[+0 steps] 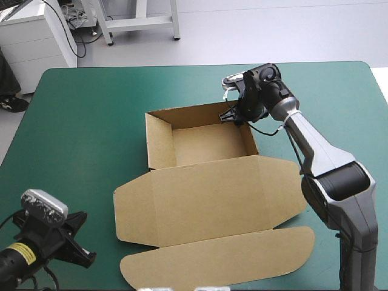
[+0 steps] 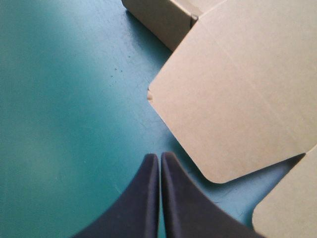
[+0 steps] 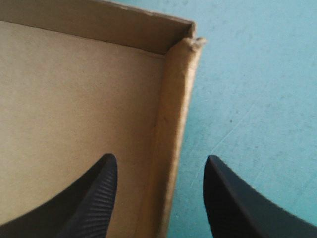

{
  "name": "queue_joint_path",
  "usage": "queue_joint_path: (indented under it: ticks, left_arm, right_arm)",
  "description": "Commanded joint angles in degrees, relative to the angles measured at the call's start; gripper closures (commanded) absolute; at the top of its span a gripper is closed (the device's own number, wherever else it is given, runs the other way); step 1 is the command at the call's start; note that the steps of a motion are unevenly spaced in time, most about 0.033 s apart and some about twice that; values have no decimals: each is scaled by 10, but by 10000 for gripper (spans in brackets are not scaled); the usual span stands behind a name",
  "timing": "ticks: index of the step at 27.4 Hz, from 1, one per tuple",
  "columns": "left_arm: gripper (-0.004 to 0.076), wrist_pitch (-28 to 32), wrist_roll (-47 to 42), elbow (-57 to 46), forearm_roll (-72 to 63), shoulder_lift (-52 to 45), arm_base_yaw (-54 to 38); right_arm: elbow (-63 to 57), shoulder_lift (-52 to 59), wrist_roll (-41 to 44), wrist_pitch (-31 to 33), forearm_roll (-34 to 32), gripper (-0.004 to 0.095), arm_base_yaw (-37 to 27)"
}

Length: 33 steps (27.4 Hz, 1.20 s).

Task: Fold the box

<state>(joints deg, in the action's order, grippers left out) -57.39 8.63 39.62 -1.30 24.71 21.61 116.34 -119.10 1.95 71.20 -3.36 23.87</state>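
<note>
Astride the right-hand wall (image 3: 173, 129) of the box (image 1: 209, 200), close to the far right corner of its tray (image 1: 209, 142), the right jaws stand released. One black finger (image 3: 91, 198) hangs inside over the brown floor, the other (image 3: 242, 208) outside over the teal-green cover (image 1: 91, 121). Whether either touches the board cannot be told. The left jaws are clenched on nothing, their fingers (image 2: 143, 198) meeting in one pointed arch well above bare cover by the table's near left corner. The rounded corner of the lid's side flap (image 2: 233, 109) lies just ahead of them. A yellow label (image 1: 21, 253) sits on the left arm, its writing too small to read. The box rests at the middle of the table (image 1: 364, 76) as an open tray with four walls raised. Its lid (image 1: 212, 194) lies flat toward the near edge, a long rounded flap (image 1: 218, 257) along its front. The cover lies smooth to every table edge, and pale grey floor (image 1: 273, 30) shows beyond the far one.
</note>
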Motion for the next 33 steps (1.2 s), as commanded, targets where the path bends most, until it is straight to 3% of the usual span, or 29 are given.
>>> queue_joint_path:
  ticks: [1, 5, 10, 12, 16, 22, 29, 33]
  left_arm:
    - [731, 81, -10, -50, -8, -55, 3]
    - [731, 114, -17, -89, -10, -106, 3]
    - [731, 120, -17, -100, -10, -132, 3]
    - [731, 120, -17, -100, -10, -132, 3]
    - [731, 120, -17, -100, -9, -132, 3]
    - [731, 121, -17, -100, -10, -132, 3]
    - [731, 121, -17, -100, -11, -132, 3]
    - [731, 121, -17, -100, -13, -132, 3]
  right_arm:
    - [16, 9, -9, 7, -15, 413, -4]
    - [16, -12, -3, 7, -45, 518, -4]
    - [16, -18, 2, 7, -115, 928, -5]
    - [16, -17, 7, 7, -152, 928, -14]
    - [16, -16, 2, 7, -158, 928, -64]
    - [16, -16, -14, 7, -149, 928, -220]
    - [16, -16, -16, 7, -81, 928, -396]
    - [16, -16, -3, 7, 22, 928, -493]
